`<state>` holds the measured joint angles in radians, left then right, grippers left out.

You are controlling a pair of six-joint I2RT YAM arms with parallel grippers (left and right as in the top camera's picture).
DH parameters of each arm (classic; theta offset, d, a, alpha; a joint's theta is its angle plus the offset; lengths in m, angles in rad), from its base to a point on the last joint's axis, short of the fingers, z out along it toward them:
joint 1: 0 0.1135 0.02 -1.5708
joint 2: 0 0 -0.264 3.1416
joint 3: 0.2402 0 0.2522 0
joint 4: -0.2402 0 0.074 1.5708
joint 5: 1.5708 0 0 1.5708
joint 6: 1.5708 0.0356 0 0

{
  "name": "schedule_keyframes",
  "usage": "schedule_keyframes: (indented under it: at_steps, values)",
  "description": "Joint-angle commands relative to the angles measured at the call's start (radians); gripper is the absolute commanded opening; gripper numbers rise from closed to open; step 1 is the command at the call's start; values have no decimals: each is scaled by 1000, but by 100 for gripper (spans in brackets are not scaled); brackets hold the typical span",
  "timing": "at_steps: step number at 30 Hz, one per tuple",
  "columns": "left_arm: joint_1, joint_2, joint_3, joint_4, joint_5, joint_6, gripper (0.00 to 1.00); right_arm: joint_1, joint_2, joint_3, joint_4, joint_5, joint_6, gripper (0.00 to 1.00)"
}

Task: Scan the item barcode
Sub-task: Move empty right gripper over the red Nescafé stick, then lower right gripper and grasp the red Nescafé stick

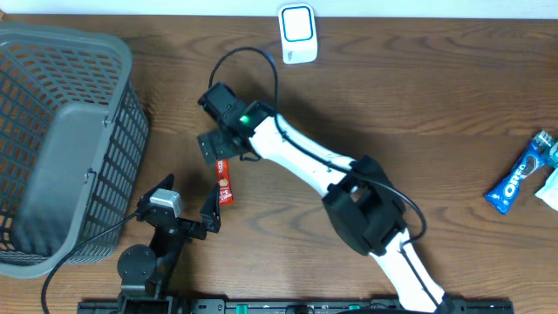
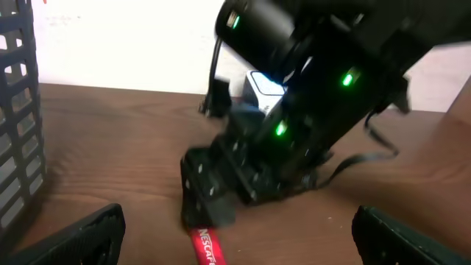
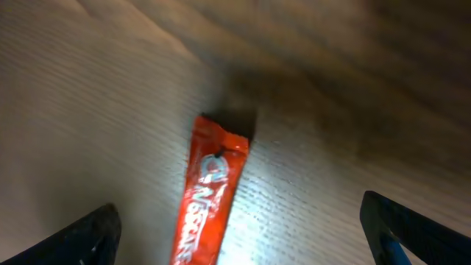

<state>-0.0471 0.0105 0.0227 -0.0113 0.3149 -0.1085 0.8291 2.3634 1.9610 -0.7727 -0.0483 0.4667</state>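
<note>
Right gripper [image 1: 225,150], jaws wide and empty, hovers over a red sachet [image 3: 210,199] (lying flat) and should straddle its narrow width.

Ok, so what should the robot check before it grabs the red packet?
1. Right jaws open wide: ok.
2. Red packet lying flat between the right jaws: ok, though a little off-centre.
3. Left jaws out of the way: ok. They are open but sit well above the packet.
4. Barcode side facing up: not ok. The brand side shows.
5. Path to the white scanner free: ok, only bare table lies between.
</note>
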Motion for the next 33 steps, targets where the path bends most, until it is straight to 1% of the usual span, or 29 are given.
schedule_keyframes:
  at_steps: [1, 4, 13, 15, 16, 18, 20, 21, 22, 23, 26, 27, 28, 33]
  values:
    - [-2, -6, -18, -33, 8, -9, 98, 7, 12, -2, 1, 43, 11, 96]
    - [-2, -6, -18, -33, 8, -9, 98, 13, 12, -6, -10, 47, 11, 93]
    - [-2, -6, -18, -33, 8, -9, 98, 62, 12, -55, 12, 47, 20, 95]
    - [-2, -6, -18, -33, 8, -9, 98, 76, 12, -74, 35, 62, 32, 93]
    - [-2, -6, -18, -33, 8, -9, 98, 82, 12, -84, 40, 95, 60, 90]
    - [-2, -6, -18, -33, 8, -9, 98, 91, 12, -107, 41, 161, 99, 80]
    - [-2, -6, -18, -33, 8, -9, 98, 95, 12, -128, 40, 191, 106, 71]
    - [-2, -6, -18, -33, 8, -9, 98, 95, 12, -140, 40, 200, 111, 64]
    - [-2, -6, -18, -33, 8, -9, 98, 95, 12, -156, 40, 204, 118, 57]
    - [-2, -6, -18, -33, 8, -9, 98, 95, 12, -171, 40, 205, 129, 46]
    - [-2, -6, -18, -33, 8, -9, 98, 90, 12, -216, 40, 205, 170, 20]
    - [-2, -6, -18, -33, 9, -9, 98, 88, 12, -236, 37, 204, 185, 8]
    - [-2, -6, -18, -33, 8, -9, 98, 86, 12, -244, 27, 204, 196, 1]
    - [-2, -6, -18, -33, 9, -9, 98, 61, 10, -247, -53, 205, 215, 1]
